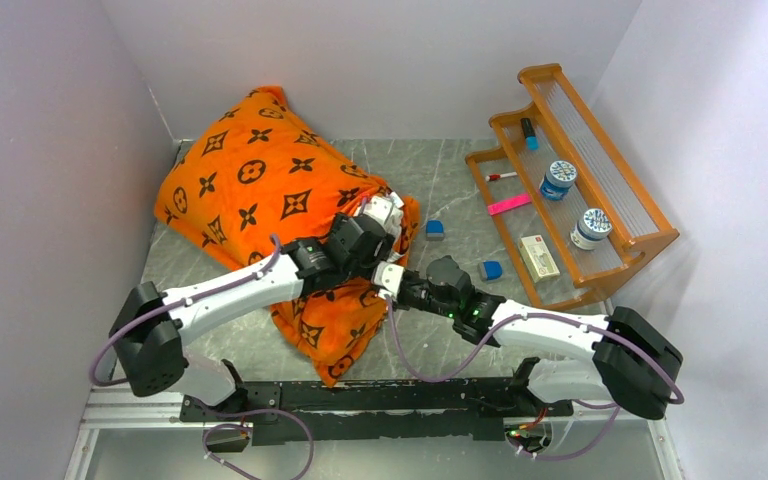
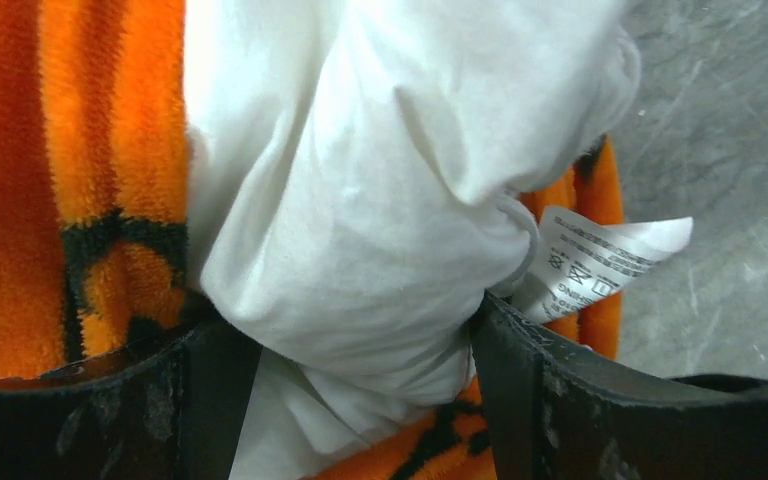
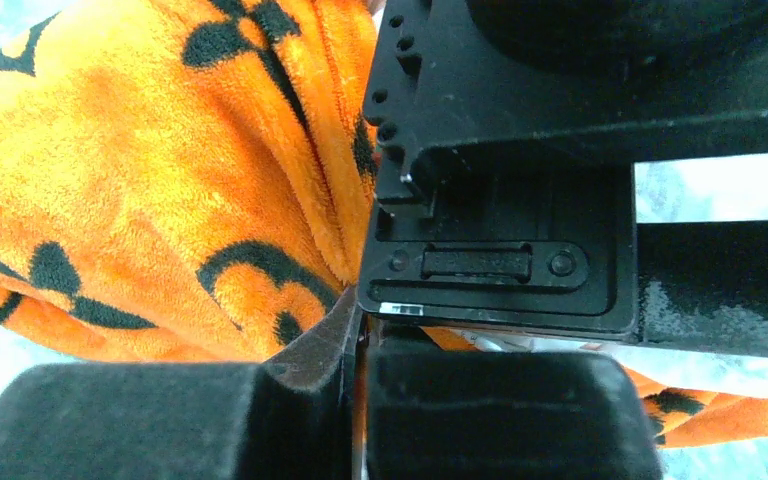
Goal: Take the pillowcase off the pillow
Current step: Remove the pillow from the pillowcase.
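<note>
The orange pillowcase (image 1: pixel 260 180) with dark brown motifs lies at the back left of the table, the pillow mostly hidden inside it. In the left wrist view a white corner of the pillow (image 2: pixel 380 200) sticks out of the pillowcase (image 2: pixel 80 150), with a printed care label (image 2: pixel 600 260) beside it. My left gripper (image 2: pixel 365 385) is closing on that white corner, at the pillowcase's right end (image 1: pixel 385 212). My right gripper (image 3: pixel 360 400) is shut on a thin fold of the pillowcase (image 3: pixel 160 180), just in front of the left gripper (image 1: pixel 380 288).
A wooden stepped rack (image 1: pixel 580 180) stands at the right with two jars, a marker, a pink strip and a small box. Two small blue items (image 1: pixel 435 229) (image 1: pixel 491 269) lie on the grey table between the pillowcase and the rack. Walls close in on the left and back.
</note>
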Action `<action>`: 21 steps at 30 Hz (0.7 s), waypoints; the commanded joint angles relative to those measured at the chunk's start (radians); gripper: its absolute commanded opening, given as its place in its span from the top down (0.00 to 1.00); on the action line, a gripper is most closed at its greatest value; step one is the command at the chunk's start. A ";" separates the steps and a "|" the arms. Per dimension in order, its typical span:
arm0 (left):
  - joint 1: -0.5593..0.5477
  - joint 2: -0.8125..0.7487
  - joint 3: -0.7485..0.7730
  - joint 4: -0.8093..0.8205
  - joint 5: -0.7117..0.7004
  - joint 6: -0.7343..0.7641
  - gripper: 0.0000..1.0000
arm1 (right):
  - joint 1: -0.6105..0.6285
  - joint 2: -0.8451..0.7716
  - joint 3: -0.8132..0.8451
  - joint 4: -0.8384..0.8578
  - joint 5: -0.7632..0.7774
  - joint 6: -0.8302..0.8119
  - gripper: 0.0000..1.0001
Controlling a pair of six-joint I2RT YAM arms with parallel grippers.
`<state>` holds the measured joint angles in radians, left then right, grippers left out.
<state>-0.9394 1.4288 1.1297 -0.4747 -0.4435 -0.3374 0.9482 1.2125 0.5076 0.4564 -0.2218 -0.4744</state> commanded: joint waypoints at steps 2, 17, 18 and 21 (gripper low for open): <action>0.010 0.088 0.026 0.021 -0.135 -0.016 0.25 | 0.030 -0.032 -0.019 0.005 -0.152 0.056 1.00; 0.152 0.038 0.202 -0.009 -0.009 0.148 0.95 | 0.031 -0.044 -0.049 -0.001 -0.151 0.047 1.00; 0.167 0.034 0.216 -0.014 0.000 0.162 0.95 | 0.030 -0.043 -0.046 -0.003 -0.152 0.044 1.00; 0.228 0.020 0.240 0.005 0.077 0.183 0.95 | 0.031 -0.034 -0.043 -0.004 -0.155 0.045 1.00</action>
<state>-0.8364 1.5024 1.2800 -0.5648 -0.3061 -0.2508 0.9428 1.1831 0.4778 0.5182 -0.2184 -0.4774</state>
